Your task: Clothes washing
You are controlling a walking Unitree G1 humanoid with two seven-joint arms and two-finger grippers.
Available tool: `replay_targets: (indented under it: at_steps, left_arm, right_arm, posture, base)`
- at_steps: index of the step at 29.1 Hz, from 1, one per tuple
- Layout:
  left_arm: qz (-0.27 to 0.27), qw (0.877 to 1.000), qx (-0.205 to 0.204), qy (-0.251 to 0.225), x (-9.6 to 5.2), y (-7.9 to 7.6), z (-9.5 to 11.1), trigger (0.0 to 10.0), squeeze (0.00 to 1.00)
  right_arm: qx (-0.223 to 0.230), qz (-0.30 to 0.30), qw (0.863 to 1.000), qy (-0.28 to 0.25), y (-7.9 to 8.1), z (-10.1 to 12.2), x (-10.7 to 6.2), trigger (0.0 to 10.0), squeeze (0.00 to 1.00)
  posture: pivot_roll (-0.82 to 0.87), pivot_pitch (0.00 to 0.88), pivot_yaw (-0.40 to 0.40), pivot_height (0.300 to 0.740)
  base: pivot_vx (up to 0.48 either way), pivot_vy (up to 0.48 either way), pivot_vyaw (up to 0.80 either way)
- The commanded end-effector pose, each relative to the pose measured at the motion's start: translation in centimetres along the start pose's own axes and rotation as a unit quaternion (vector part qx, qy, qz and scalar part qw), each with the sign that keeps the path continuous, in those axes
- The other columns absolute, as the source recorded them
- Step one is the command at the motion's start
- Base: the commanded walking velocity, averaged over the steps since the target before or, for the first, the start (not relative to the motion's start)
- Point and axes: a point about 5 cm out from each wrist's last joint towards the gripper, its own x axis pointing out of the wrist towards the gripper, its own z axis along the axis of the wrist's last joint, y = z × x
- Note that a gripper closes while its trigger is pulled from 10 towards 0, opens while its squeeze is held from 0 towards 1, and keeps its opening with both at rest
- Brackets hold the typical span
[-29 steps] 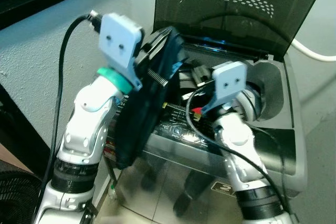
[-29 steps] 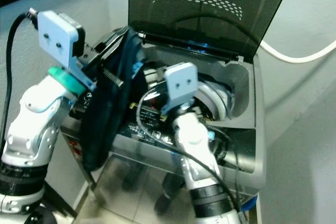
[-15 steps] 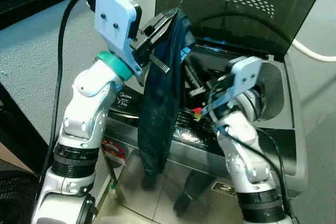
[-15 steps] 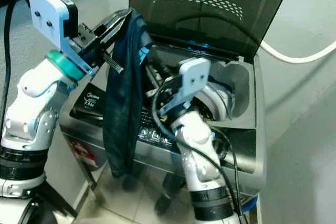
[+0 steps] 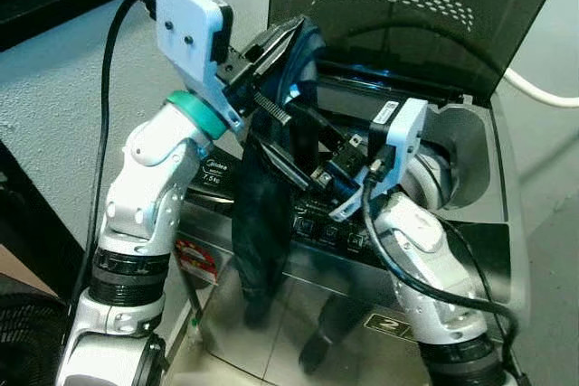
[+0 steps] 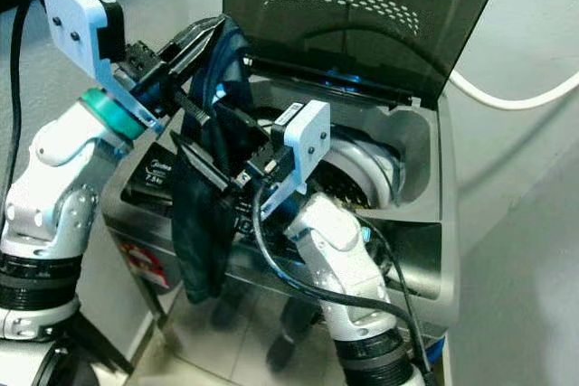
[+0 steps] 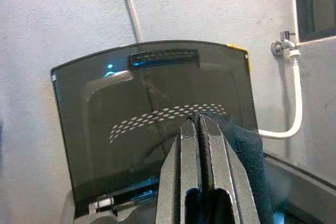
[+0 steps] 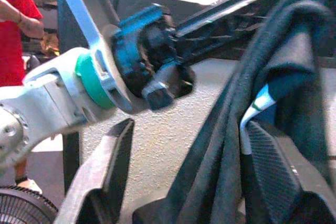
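Observation:
A dark blue garment hangs from my left gripper, which is shut on its top fold above the front left corner of the washing machine. The cloth drapes down over the machine's front panel. My right gripper reaches leftward from over the tub and stands open, one finger on either side of the hanging garment. In the left wrist view the closed fingers pinch the cloth in front of the raised smoky lid.
The lid stands upright behind the open drum. A white hose runs along the wall at right. A fan sits low at left. A person in a red shirt stands behind.
My left gripper lifted the garment higher and holds it there. My right gripper swung out of the tub toward the left, so its open fingers now straddle the hanging cloth.

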Motion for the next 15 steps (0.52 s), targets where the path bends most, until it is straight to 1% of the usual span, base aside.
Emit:
replay_targets:
  at_steps: [1,2,3,4,5,6,8,10,11,12,13,15]
  left_arm:
    - [0.003,1.0,-0.005,-0.018,-0.3,0.3,1.0,10.0,0.0]
    - [0.005,1.0,-0.009,-0.019,-0.5,0.4,1.1,10.0,0.0]
    - [0.005,1.0,-0.012,-0.019,-0.6,0.5,1.2,10.0,0.0]
    - [0.002,1.0,-0.016,-0.02,-0.6,0.3,1.2,10.0,0.0]
    - [-0.001,1.0,-0.021,-0.021,-0.6,0.0,1.3,10.0,0.0]
    - [-0.007,0.999,-0.027,-0.022,-0.5,-0.4,1.2,10.0,0.0]
    - [-0.013,0.999,-0.038,-0.024,-0.4,-1.1,1.1,10.0,0.0]
    - [-0.018,0.998,-0.052,-0.029,-0.1,-1.8,1.0,10.0,0.0]
    - [-0.021,0.998,-0.058,-0.031,0.0,-2.1,0.9,10.0,0.0]
    - [-0.021,0.998,-0.058,-0.031,0.0,-2.1,0.9,10.0,0.0]
    - [-0.022,0.997,-0.067,-0.03,0.1,-2.4,0.8,10.0,0.0]
    - [-0.023,0.997,-0.073,-0.027,0.1,-2.6,0.6,10.0,0.0]
  right_arm:
    - [-0.005,0.001,1.0,-0.006,-0.1,0.4,0.0,10.0,1.0]
    - [-0.019,-0.01,1.0,0.002,-0.4,0.4,-0.1,10.0,0.71]
    - [-0.029,-0.017,0.999,0.007,-0.6,0.4,-0.2,10.0,0.71]
    - [-0.049,-0.031,0.998,0.015,-0.9,0.1,-0.1,10.0,0.0]
    - [-0.07,-0.043,0.996,0.024,-1.1,-0.2,0.1,10.0,0.0]
    - [-0.099,-0.063,0.992,0.035,-1.4,-0.7,0.4,10.0,0.0]
    - [-0.139,-0.097,0.984,0.049,-2.0,-1.2,0.9,10.0,0.0]
    - [-0.151,-0.125,0.979,0.058,-2.4,-1.8,1.2,10.0,0.0]
    - [-0.148,-0.14,0.977,0.06,-2.5,-2.0,1.3,10.0,0.0]
    - [-0.148,-0.14,0.977,0.06,-2.5,-2.0,1.3,10.0,0.0]
    - [-0.139,-0.156,0.976,0.055,-2.6,-2.0,1.5,10.0,0.0]
    - [-0.125,-0.162,0.978,0.042,-2.5,-1.8,1.8,10.0,0.0]
  posture:
    - [0.2,0.0,0.0,0.74]
    - [0.2,0.0,0.0,0.74]
    - [0.21,0.003,-0.005,0.74]
    - [0.21,0.003,-0.008,0.74]
    - [0.21,0.003,-0.008,0.74]
    - [0.21,0.004,-0.011,0.74]
    - [0.21,0.004,-0.013,0.74]
    - [0.21,0.004,-0.016,0.74]
    - [0.21,0.003,-0.017,0.74]
    - [0.21,0.003,-0.017,0.74]
    - [0.21,0.004,-0.015,0.74]
    - [0.21,0.003,-0.015,0.74]
  base:
    - [0.0,0.0,0.0]
    - [0.0,0.0,0.0]
    - [0.0,0.0,0.0]
    - [0.0,0.0,0.0]
    - [0.0,0.0,0.0]
    - [0.0,0.0,0.0]
    - [0.0,0.0,0.0]
    - [0.0,0.0,0.0]
    - [0.0,0.0,0.0]
    - [0.0,0.0,0.0]
    - [0.0,0.0,0.0]
    - [0.0,0.0,0.0]
